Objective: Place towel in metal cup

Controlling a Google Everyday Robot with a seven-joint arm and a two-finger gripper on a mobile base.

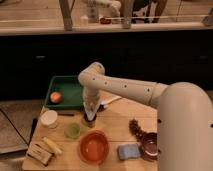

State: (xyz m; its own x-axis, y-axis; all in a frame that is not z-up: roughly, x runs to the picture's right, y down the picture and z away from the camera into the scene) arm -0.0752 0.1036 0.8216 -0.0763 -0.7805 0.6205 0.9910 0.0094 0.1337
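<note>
My white arm reaches from the right across the wooden table [115, 125]. The gripper [90, 112] points down just in front of the green tray [70, 92]. A pale towel [91, 102] hangs from it. The towel's lower end reaches into a small dark metal cup [90, 121] that stands on the table right under the gripper. The cup is mostly hidden by the towel and the gripper.
An orange fruit [55, 97] lies in the green tray. A white cup [49, 119], a green cup [73, 131], an orange bowl [94, 146], a blue sponge [128, 150], a dark red bowl [150, 145], a banana [51, 145] and a snack packet [39, 152] are on the table.
</note>
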